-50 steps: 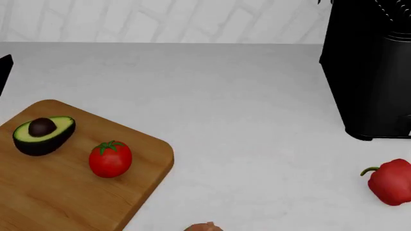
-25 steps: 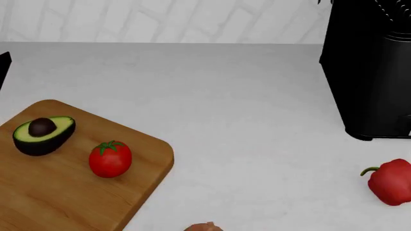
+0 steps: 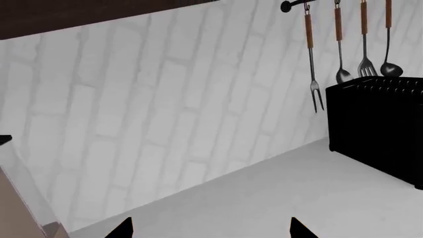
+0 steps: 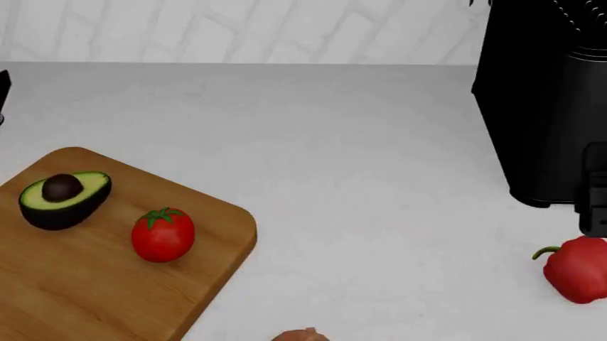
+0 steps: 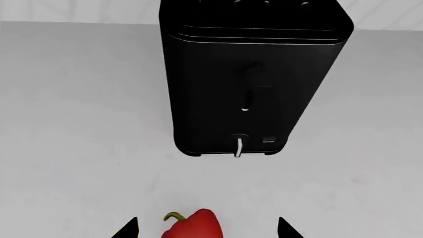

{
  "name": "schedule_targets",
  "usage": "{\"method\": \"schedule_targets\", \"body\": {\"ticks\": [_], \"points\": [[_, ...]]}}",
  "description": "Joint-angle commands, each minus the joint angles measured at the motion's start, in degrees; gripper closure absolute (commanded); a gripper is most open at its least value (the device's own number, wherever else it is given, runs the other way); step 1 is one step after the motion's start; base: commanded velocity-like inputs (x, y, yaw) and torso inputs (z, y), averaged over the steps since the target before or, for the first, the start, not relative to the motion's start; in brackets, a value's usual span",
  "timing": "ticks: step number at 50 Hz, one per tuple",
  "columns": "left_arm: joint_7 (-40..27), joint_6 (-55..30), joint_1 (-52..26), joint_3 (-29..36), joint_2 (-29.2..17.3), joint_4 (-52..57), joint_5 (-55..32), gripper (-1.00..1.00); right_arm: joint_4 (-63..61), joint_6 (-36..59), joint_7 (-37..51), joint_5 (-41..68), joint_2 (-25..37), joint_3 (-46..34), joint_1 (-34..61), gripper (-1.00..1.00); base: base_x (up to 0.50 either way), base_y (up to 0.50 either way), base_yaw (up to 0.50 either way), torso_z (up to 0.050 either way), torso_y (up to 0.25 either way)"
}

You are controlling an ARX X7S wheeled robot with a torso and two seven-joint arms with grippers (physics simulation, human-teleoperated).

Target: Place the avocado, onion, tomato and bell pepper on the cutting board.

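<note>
Now | right pincer (image 5: 206,229) wide open | straddling bell pepper (image 5: 195,225), untouched

Wide bare counter (image 4: 360,163) between cutting board (image 4: 85,284) and black toaster (image 4: 545,106), plenty of room there for me. Toaster sits right behind bell pepper (image 4: 576,268), blocks far side. My right gripper (image 5: 206,229) fingertips spread, straddling pepper with gaps either side. Onion (image 4: 303,335) pokes in at near edge beside board.
</note>
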Motion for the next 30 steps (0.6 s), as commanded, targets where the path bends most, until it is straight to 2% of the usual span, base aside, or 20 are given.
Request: {"method": "schedule_targets", "body": {"ticks": [1,10,30], "points": [[1.0,-0.5,-0.3,-1.3,0.8,0.4,0.2,-1.0,0.9,-2.8,-4.0,-4.0,-1.9,0.7,-2.7,-1.0,0.0,0.0,0.0,0.0,0.0],[0.7,-0.4,-0.4,-1.4,0.4,0.5,-0.2,-1.0,3.1,-7.2,-7.9,-8.3,-3.3,-0.1,-6.7,-1.0,0.0,0.0,0.0,0.0,0.0],[0.0,0.2,-0.6,-1.9,-0.1,0.9,-0.8,-1.0,3.1,-11.4,-9.2,-8.9,-3.3,-0.7,-12.2,-1.0,0.0,0.0,0.0,0.0,0.0]]}}
